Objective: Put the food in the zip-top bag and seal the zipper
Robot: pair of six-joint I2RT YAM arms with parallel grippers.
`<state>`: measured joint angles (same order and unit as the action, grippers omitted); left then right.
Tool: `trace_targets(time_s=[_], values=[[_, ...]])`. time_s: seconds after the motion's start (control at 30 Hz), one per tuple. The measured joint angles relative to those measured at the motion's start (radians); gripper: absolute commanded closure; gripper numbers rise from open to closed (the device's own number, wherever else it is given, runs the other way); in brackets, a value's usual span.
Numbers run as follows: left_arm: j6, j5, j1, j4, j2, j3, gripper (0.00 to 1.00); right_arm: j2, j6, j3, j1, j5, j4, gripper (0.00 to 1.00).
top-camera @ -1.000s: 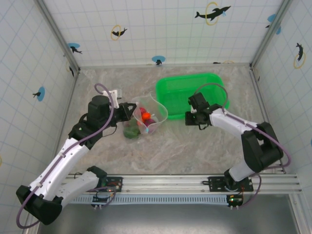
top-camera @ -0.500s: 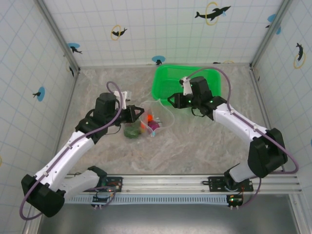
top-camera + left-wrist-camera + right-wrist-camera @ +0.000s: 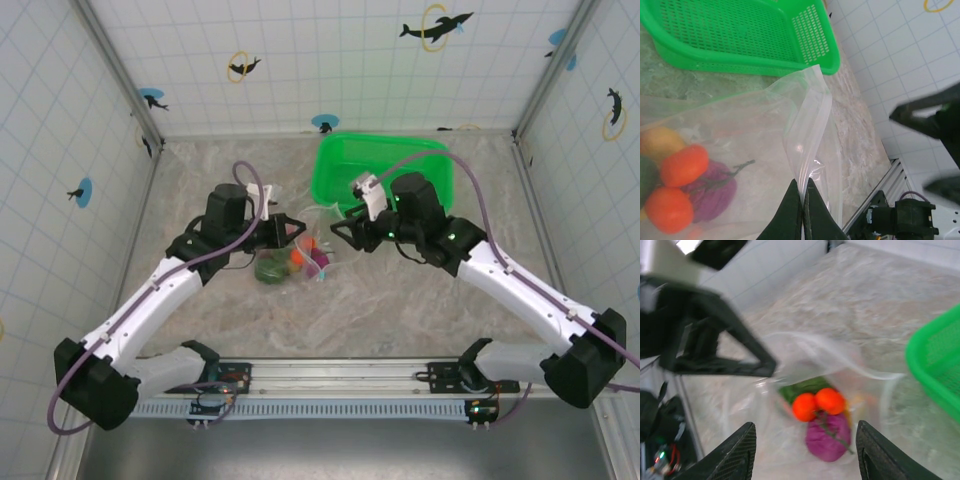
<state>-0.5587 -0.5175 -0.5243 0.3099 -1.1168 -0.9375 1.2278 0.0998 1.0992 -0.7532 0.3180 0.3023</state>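
The clear zip-top bag lies on the marble table with the food inside: two orange pieces, a purple one and a dark green one. A yellow piece is blurred behind the plastic. My left gripper is shut on the bag's mouth edge, pinching the pale zipper strip and holding it raised. My right gripper hovers open just right of the bag's mouth, facing the left gripper. Nothing is between its fingers.
The bright green basket stands behind the bag, close to the right arm. Tiled walls enclose the table on three sides. Bare marble lies in front of the bag, toward the rail at the near edge.
My right gripper swung left from beside the basket to the bag's mouth and opened. My left gripper moved right, still holding the bag's edge, and the wide mouth has drawn narrower.
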Motion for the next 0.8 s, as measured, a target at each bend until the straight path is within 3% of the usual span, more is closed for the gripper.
trace_targets(time_s=[0.17, 0.37, 0.43, 0.53, 0.57, 0.67, 0.8], values=[[-0.014, -0.004, -0.019, -0.029, -0.037, 0.000, 1.00, 0.101, -0.031, 0.043, -0.071, 0.061, 0.062, 0.42], [-0.021, -0.003, -0.027, -0.035, -0.053, -0.013, 1.00, 0.192, -0.030, 0.048, -0.124, 0.092, 0.095, 0.51], [-0.021, -0.002, -0.027, -0.036, -0.058, -0.032, 1.00, 0.206, -0.027, 0.048, -0.125, 0.101, 0.100, 0.58], [-0.021, 0.002, -0.027, -0.044, -0.058, -0.050, 0.96, 0.214, -0.015, 0.048, -0.125, 0.111, 0.098, 0.81], [-0.021, 0.005, -0.027, -0.047, -0.058, -0.053, 0.94, 0.214, -0.003, 0.048, -0.125, 0.114, 0.093, 0.89], [-0.025, 0.028, -0.031, -0.047, -0.058, -0.061, 0.78, 0.214, 0.033, 0.048, -0.122, 0.123, 0.068, 0.98], [-0.020, 0.068, -0.031, -0.045, -0.052, -0.081, 0.49, 0.214, 0.134, 0.047, -0.101, 0.138, -0.009, 1.00]])
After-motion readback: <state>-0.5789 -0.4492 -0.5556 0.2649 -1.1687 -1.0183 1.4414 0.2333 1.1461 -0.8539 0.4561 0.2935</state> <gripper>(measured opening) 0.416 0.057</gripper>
